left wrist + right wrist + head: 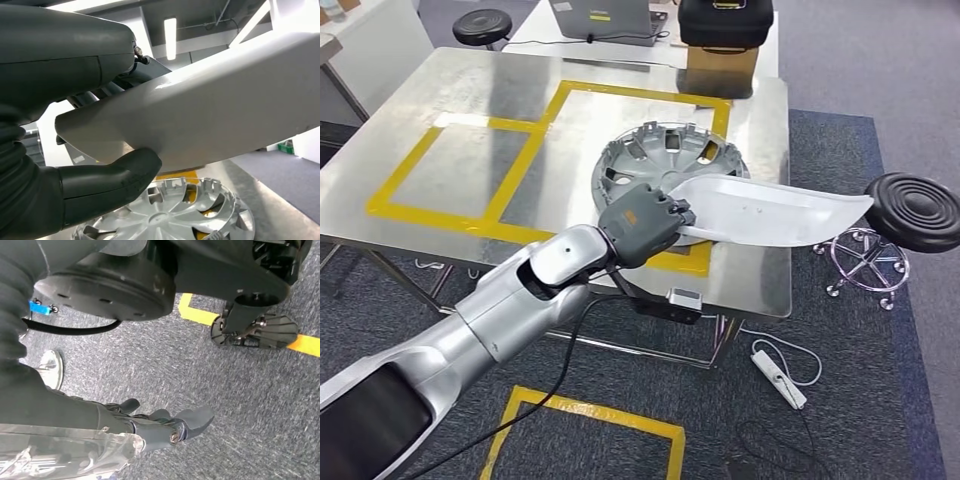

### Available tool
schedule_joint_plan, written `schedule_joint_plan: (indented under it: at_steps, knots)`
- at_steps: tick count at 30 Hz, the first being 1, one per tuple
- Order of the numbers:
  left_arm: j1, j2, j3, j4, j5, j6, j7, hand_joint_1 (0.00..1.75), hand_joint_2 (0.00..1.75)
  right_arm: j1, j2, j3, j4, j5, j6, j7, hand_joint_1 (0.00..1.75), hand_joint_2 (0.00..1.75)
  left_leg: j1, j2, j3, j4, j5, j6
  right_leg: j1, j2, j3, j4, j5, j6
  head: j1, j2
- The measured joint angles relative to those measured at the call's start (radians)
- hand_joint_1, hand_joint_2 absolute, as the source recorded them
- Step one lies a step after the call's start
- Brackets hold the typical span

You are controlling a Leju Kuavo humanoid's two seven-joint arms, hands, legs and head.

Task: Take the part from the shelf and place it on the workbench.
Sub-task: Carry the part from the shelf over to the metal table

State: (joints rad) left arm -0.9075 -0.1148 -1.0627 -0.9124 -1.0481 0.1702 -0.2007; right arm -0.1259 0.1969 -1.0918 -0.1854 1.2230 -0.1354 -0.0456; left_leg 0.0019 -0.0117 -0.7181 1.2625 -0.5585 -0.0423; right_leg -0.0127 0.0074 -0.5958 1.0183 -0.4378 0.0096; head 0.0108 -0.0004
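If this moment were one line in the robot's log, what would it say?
left hand: holds long white part above workbench | hubcap: lies on workbench under it | right hand: hangs over carpet, holds nothing | part not yet set down

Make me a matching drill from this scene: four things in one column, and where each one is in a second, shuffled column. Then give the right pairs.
Things:
1. long white part
2. silver hubcap
3. black stool
4. white power strip

Places:
A. lying flat on the workbench, partly over the yellow tape
B. on the grey carpet, below the table's near edge
C. standing on the floor beside the table's right side
D. held above the table by the left robot hand

Pairs: 1-D, 2-A, 3-C, 4-B
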Motion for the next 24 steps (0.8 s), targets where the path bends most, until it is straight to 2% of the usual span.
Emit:
schedule_joint_plan:
  at_steps: [1,2,4,5,6,7,10,11,12,13,15,16,17,18,19,20,21,22,24]
  knots:
    - [0.002,0.002,0.0,0.0,0.0,0.0,0.0,1.75,1.75,0.001,0.0,0.0,0.0,0.0,0.0,0.0,0.0,1.75,0.0,0.0,-0.028,0.027,0.01,0.0,0.0,0.001,0.006,0.0,-0.006,0.0,0.0,0.0]
    - [0.003,0.003,0.0,0.0,0.0,0.0,0.0,1.75,1.75,0.002,0.0,0.0,0.0,0.0,0.0,0.0,0.0,1.75,0.0,0.0,-0.035,0.011,0.043,0.001,0.0,0.002,0.014,0.0,-0.012,0.001,0.0,0.0]
    - [0.003,0.004,0.0,0.0,0.0,0.0,0.0,1.75,1.75,0.003,0.0,0.0,0.0,0.0,0.0,0.0,0.0,1.75,0.0,0.002,0.002,-0.113,0.144,0.005,-0.001,0.005,0.033,0.0,-0.027,0.007,-0.001,0.0]
    - [0.002,0.005,0.0,0.0,0.0,-0.001,0.0,1.75,1.75,0.002,0.0,0.0,0.0,0.0,0.0,0.0,0.0,1.75,0.0,0.003,0.03,-0.18,0.178,0.007,0.0,0.006,0.04,0.001,-0.035,0.012,-0.002,0.0]
    - [0.001,0.005,0.0,0.0,0.0,-0.001,0.0,1.75,1.75,0.001,0.0,0.0,0.0,0.0,0.0,-0.001,0.0,1.75,-0.001,0.004,0.049,-0.228,0.192,0.011,0.003,0.008,0.043,0.002,-0.042,0.017,-0.003,0.0]
    - [0.001,0.005,0.0,0.0,0.0,-0.002,0.0,1.75,1.75,0.001,0.0,0.0,0.0,0.0,0.0,-0.001,0.0,1.75,-0.002,0.004,0.059,-0.253,0.191,0.017,0.005,0.008,0.043,0.002,-0.047,0.022,-0.003,0.0]
    - [0.0,0.005,0.0,0.0,0.0,-0.002,0.0,1.75,1.75,0.001,0.0,0.0,0.0,0.0,0.0,-0.001,0.0,1.75,-0.001,0.0,0.069,-0.265,0.17,0.038,0.005,0.005,0.048,-0.002,-0.06,0.037,0.0,0.0]
    - [0.0,0.005,0.0,0.0,0.0,-0.002,0.0,1.75,1.75,0.001,0.0,0.0,0.0,0.0,0.0,-0.001,0.0,1.75,0.001,-0.001,0.075,-0.267,0.166,0.045,0.005,0.003,0.042,0.014,-0.071,0.04,0.003,0.0]
    - [0.0,0.004,0.0,0.0,-0.001,-0.002,0.0,1.75,1.75,0.0,0.0,0.0,0.0,0.0,0.0,-0.001,0.0,1.75,0.002,-0.001,0.082,-0.269,0.162,0.05,0.005,0.003,0.023,0.055,-0.089,0.043,0.005,0.0]
    - [0.0,0.004,0.0,0.0,-0.001,-0.002,0.0,1.75,1.75,0.0,0.0,0.0,0.0,0.0,0.0,-0.001,0.0,1.75,0.002,-0.001,0.088,-0.269,0.157,0.054,0.005,0.002,-0.011,0.117,-0.112,0.044,0.007,0.0]
    - [0.003,0.005,-0.001,0.0,-0.001,-0.003,0.0,1.75,1.75,-0.001,0.0,0.0,0.0,0.0,0.0,-0.002,0.0,1.75,0.0,-0.001,0.1,-0.269,0.146,0.058,0.005,0.002,-0.101,0.258,-0.15,0.046,0.008,0.0]
    - [0.005,0.006,-0.001,0.001,-0.001,-0.003,0.0,1.75,1.75,-0.003,0.0,0.0,0.0,0.0,0.001,-0.002,0.0,1.75,-0.001,-0.001,0.107,-0.269,0.139,0.058,0.005,0.001,-0.133,0.293,-0.145,0.047,0.008,0.0]
    - [0.007,0.006,-0.001,0.001,-0.001,-0.003,0.0,1.75,1.75,-0.004,0.0,0.0,0.0,0.0,0.001,-0.003,0.0,1.75,-0.001,-0.002,0.117,-0.268,0.131,0.058,0.005,0.001,-0.145,0.289,-0.117,0.047,0.008,0.0]
    - [0.007,0.005,-0.001,0.001,-0.001,-0.003,0.0,1.75,1.75,-0.006,0.0,0.0,0.0,0.0,0.001,-0.003,0.0,1.75,-0.001,-0.002,0.129,-0.268,0.122,0.057,0.004,0.001,-0.136,0.243,-0.071,0.047,0.009,0.0]
    - [0.007,0.005,-0.001,0.001,-0.001,-0.003,0.0,1.75,1.75,-0.005,0.0,0.0,0.0,0.0,0.001,-0.003,0.0,1.75,0.0,-0.003,0.143,-0.269,0.112,0.055,0.004,0.0,-0.112,0.17,-0.017,0.045,0.009,0.0]
    - [0.006,0.004,-0.001,0.001,-0.001,-0.003,0.0,1.75,1.75,-0.003,0.0,0.0,0.0,0.0,0.001,-0.002,0.0,1.75,-0.002,-0.004,0.155,-0.269,0.103,0.051,0.005,-0.001,-0.084,0.104,0.02,0.045,0.008,0.0]
    - [0.004,0.003,-0.001,0.001,0.0,-0.004,0.0,1.75,1.75,-0.002,0.0,0.0,0.0,0.0,0.001,-0.002,0.0,1.75,-0.003,-0.005,0.162,-0.269,0.096,0.047,0.006,-0.001,-0.06,0.049,0.039,0.042,0.008,0.0]
    - [0.003,0.003,-0.001,0.001,0.0,-0.004,0.0,1.75,1.75,-0.001,0.0,0.0,0.0,0.0,0.001,-0.001,0.0,1.75,-0.004,-0.006,0.165,-0.27,0.092,0.041,0.007,-0.001,-0.046,0.019,0.042,0.039,0.007,0.0]
    - [0.001,0.002,-0.001,0.001,0.0,-0.005,0.0,1.75,1.75,-0.001,0.0,0.0,0.0,0.0,0.0,-0.001,0.0,1.75,-0.004,-0.005,0.166,-0.274,0.088,0.031,0.009,0.002,-0.037,0.006,0.026,0.028,0.004,0.0]
